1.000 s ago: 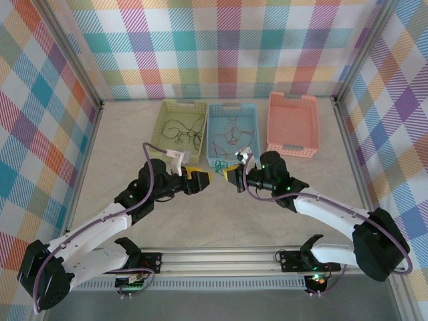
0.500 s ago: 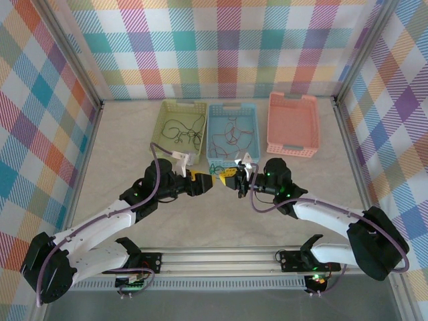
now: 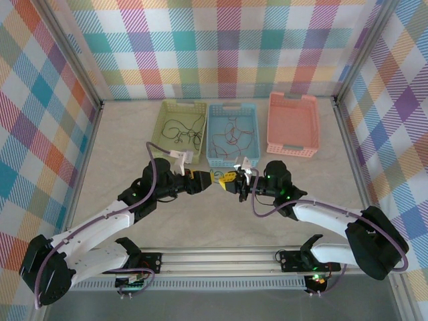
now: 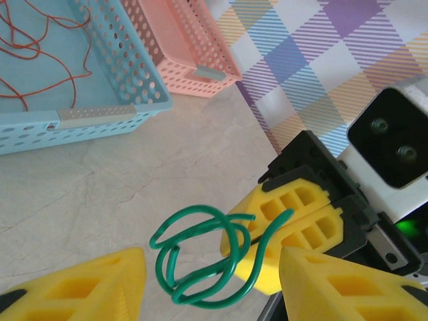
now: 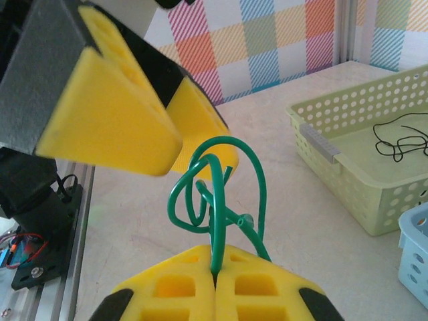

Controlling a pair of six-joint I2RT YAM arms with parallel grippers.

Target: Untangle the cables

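The right gripper (image 5: pixel 215 254) is clamped shut on the stem of the tangled green cable (image 5: pixel 217 190), holding its loops above the table (image 4: pixel 134 180), in front of the blue basket (image 4: pixel 100 117), for the other arm. The left gripper (image 4: pixel 210 284) stands part open, fingers (image 4: pixel 100 284) flanking the loops, apparently placed to pinch a strand.

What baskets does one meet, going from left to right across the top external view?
yellow-green basket → blue basket → pink basket
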